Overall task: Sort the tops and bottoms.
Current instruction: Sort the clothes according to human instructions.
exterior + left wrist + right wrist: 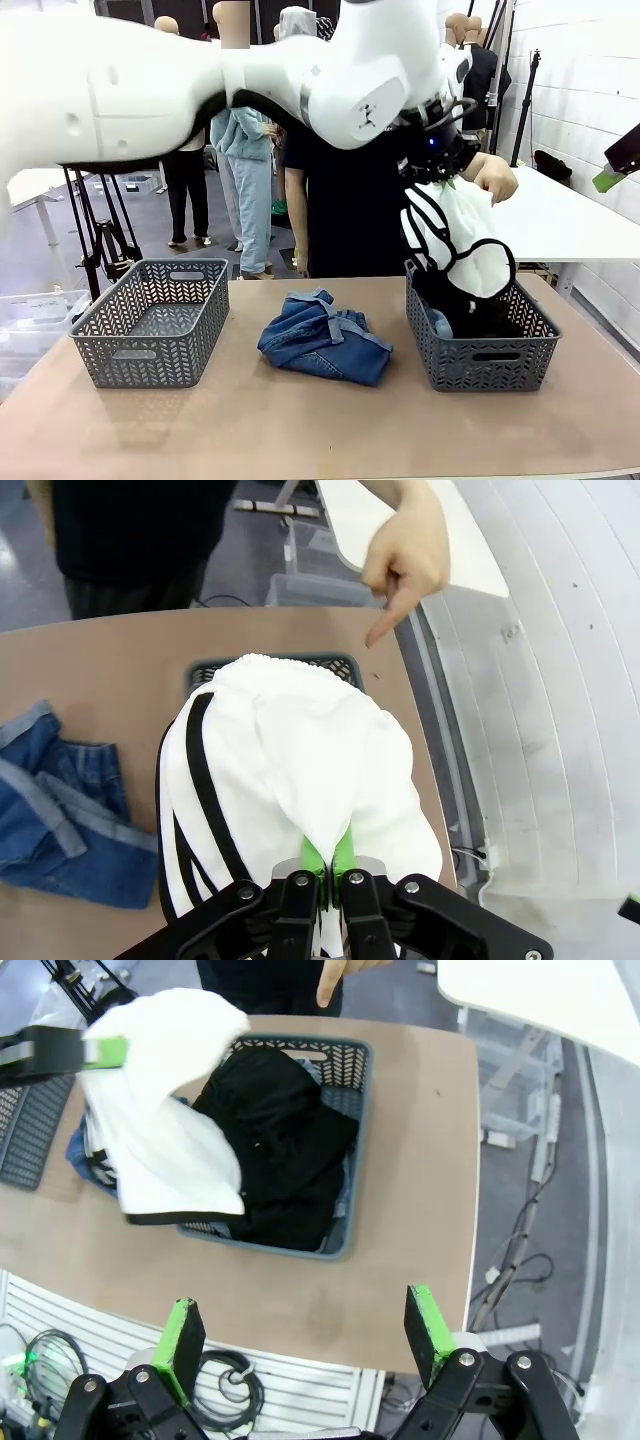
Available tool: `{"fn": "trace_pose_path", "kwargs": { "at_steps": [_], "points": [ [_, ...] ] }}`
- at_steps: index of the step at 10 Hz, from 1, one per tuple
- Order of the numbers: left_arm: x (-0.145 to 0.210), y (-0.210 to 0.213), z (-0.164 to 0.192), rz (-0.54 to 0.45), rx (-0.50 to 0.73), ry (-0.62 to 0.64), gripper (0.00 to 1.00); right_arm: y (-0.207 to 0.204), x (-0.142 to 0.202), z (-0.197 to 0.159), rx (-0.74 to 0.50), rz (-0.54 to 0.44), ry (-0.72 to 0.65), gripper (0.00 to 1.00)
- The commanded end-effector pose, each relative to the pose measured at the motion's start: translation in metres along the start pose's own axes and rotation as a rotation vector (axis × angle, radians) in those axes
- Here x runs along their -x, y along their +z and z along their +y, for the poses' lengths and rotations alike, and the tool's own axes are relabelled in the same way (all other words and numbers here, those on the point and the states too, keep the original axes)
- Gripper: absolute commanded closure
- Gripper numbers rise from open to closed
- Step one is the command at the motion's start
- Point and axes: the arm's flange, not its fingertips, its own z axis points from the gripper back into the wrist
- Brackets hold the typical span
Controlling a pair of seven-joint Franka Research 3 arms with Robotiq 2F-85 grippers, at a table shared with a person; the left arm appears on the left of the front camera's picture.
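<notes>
My left gripper point(325, 858) is shut on the white top point(300, 770) with thin black edging. In the front view the white top point(455, 240) hangs from the left gripper point(437, 165) over the right basket point(482, 362). A black top point(280, 1150) lies inside that basket point(352, 1110), with a bit of light blue denim point(440, 322) beside it. Blue denim bottoms point(325, 335) lie crumpled on the table between the baskets. My right gripper point(305, 1330) is open, above the table's edge near the basket, holding nothing.
A grey basket point(150, 320) stands at the table's left with nothing in it. A person stands at the far side; one hand point(495, 180) points a finger down beside the hanging top. The hand point(405, 560) is above the basket's far rim.
</notes>
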Motion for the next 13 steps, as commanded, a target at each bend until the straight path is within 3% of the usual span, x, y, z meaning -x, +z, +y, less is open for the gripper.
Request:
{"fn": "trace_pose_path", "kwargs": {
  "at_steps": [1, 3, 6, 9, 13],
  "points": [
    [-0.033, -0.046, -0.021, 0.07, 0.012, -0.02, 1.0, -0.002, 0.0, 0.0, 0.005, -0.003, -0.002, 0.0],
    [-0.036, -0.095, -0.022, 0.088, -0.108, -0.03, 1.0, -0.002, 0.0, 0.0, 0.005, -0.003, -0.002, 0.0],
    [-0.025, -0.151, -0.015, 0.231, -0.038, 0.045, 1.0, -0.002, 0.0, 0.0, 0.005, -0.003, -0.002, 0.0],
    [-0.013, -0.18, 0.002, 0.338, 0.06, 0.174, 1.0, -0.002, 0.0, 0.0, 0.005, -0.003, -0.002, 0.0],
    [0.003, -0.229, 0.024, 0.374, -0.082, 0.138, 1.0, -0.002, 0.0, 0.0, 0.005, -0.003, -0.002, 0.0]
  ]
}}
